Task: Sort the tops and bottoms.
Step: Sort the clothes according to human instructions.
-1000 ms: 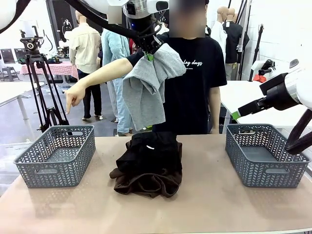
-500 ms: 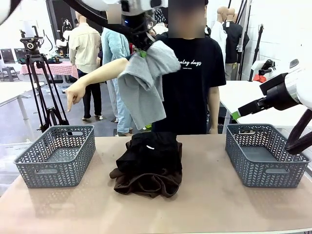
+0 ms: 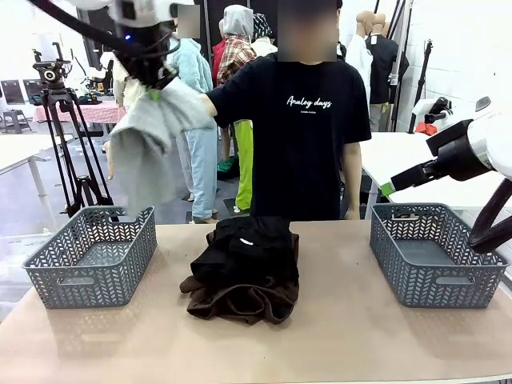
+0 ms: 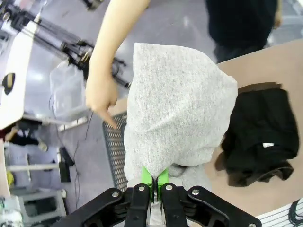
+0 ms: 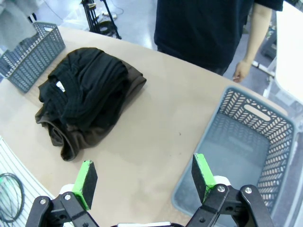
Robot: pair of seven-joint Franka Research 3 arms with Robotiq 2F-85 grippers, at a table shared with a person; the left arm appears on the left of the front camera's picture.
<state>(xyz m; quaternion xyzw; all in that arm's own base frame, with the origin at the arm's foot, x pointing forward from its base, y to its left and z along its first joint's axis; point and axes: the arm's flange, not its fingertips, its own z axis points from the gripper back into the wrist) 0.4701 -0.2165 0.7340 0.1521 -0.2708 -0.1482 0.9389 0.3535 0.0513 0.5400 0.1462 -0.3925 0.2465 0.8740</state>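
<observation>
Under the left gripper (image 4: 154,178), grey top (image 4: 180,109) (between its pads (image 4: 147,178))

only thing I can actually read is the white lettering (image 3: 309,102) saying "Analog days" across the chest of the black T-shirt (image 3: 308,160) on the person at the far side, plus a tinier line under it that's too small to make out

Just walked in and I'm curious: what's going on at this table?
The left gripper is shut on a grey top, dangling it roughly above the left basket, where the person's hand points. The dark bottoms lie piled mid-table. The right gripper hangs open near the right basket.
</observation>
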